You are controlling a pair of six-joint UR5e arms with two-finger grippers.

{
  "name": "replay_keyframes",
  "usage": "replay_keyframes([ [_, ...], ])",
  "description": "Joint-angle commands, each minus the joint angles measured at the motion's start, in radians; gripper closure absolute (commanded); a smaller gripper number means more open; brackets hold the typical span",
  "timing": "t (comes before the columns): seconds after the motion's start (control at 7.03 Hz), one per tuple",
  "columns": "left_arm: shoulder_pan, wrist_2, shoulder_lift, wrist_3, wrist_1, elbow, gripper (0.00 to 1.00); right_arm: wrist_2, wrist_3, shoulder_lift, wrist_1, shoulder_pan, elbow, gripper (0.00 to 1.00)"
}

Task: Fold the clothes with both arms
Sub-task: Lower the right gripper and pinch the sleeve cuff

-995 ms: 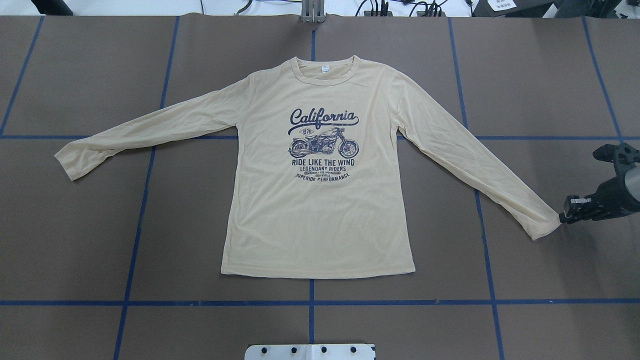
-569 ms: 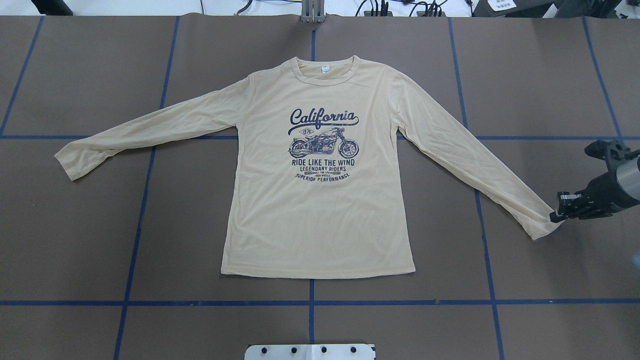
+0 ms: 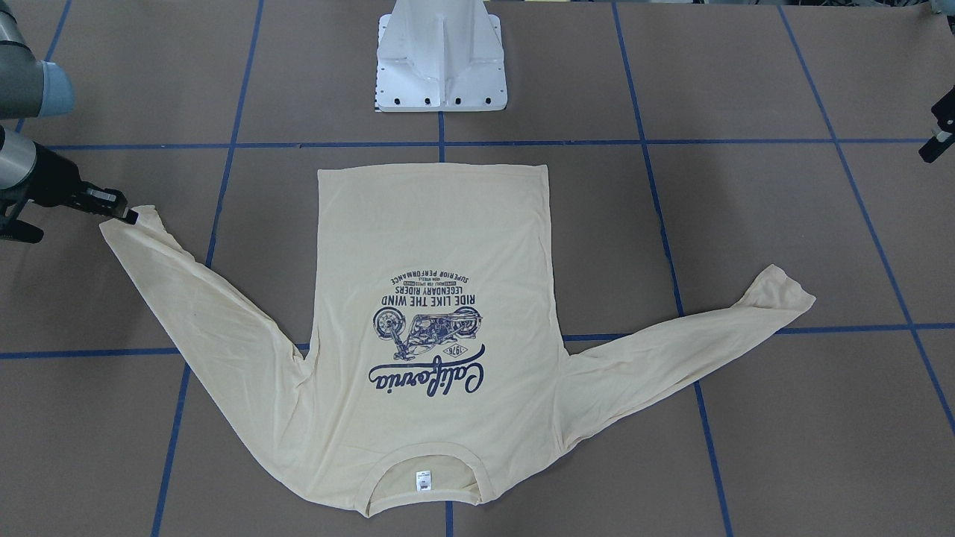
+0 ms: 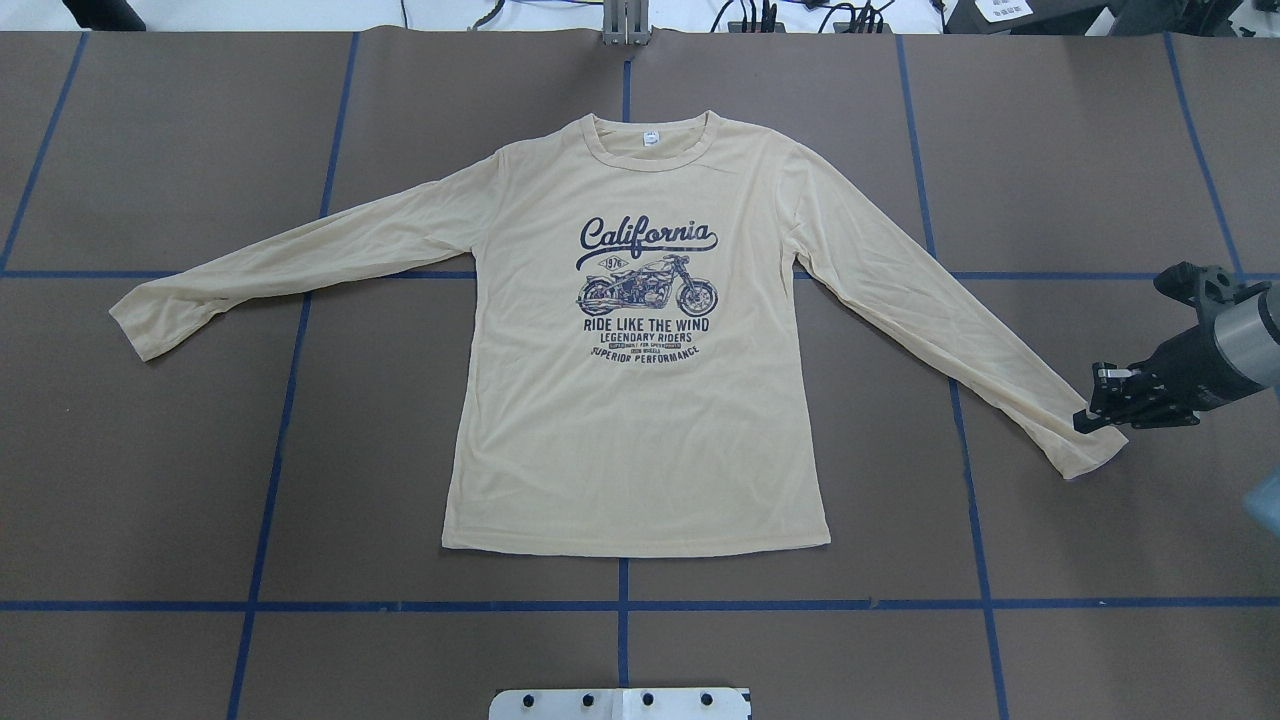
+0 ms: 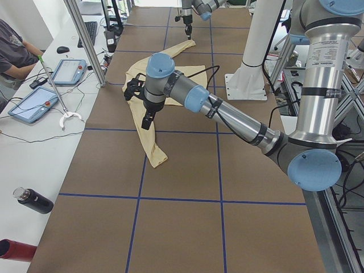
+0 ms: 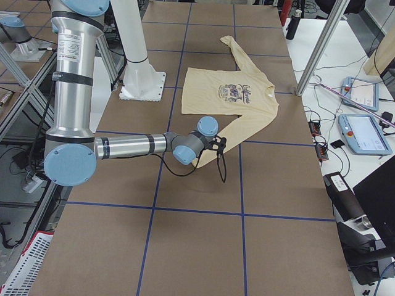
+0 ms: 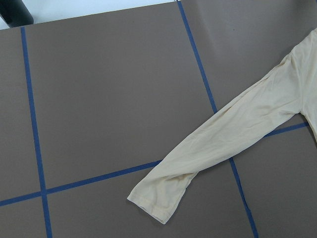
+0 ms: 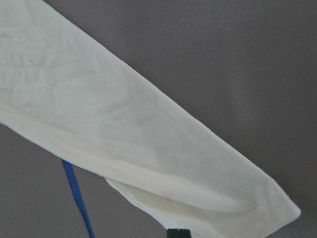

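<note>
We saw the right gripper (image 4: 1084,420) lying low at the right, tip at the cuff of the T-shirt (image 4: 640,430); the left gripper (image 5: 146,120) hung pointing down. We couldn't tell how open the left was; the right was closed.

Right arm's black fingers (image 4: 1088,418): closed; sleeve cuff edge beneath them hidden.
Left arm's black fingers (image 3: 936,148): spread unreadable.
Pale cream-yellow long-sleeved T-shirt (image 4: 640,430): smallest print lines illegible.
</note>
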Motion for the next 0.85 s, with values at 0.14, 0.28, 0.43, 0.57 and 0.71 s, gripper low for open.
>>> replay_keyframes([
  [0.14,0.003,0.000,0.000,-0.001,0.000,-0.003,0.00,-0.101,0.007,-0.039,-0.001,0.003,-0.006,0.12],
  [0.28,0.003,0.000,0.000,-0.001,0.000,-0.012,0.00,-0.109,0.010,-0.039,-0.001,0.000,-0.011,0.12],
  [0.43,0.003,0.000,0.000,-0.001,0.001,-0.014,0.00,-0.121,0.010,-0.036,-0.001,-0.003,-0.017,0.14],
  [0.57,0.003,0.000,0.000,-0.001,0.000,-0.014,0.00,-0.121,0.009,-0.034,-0.002,-0.006,-0.020,0.18],
  [0.71,0.003,0.000,0.000,-0.001,0.000,-0.014,0.00,-0.123,0.004,-0.022,-0.001,-0.011,-0.049,0.19],
])
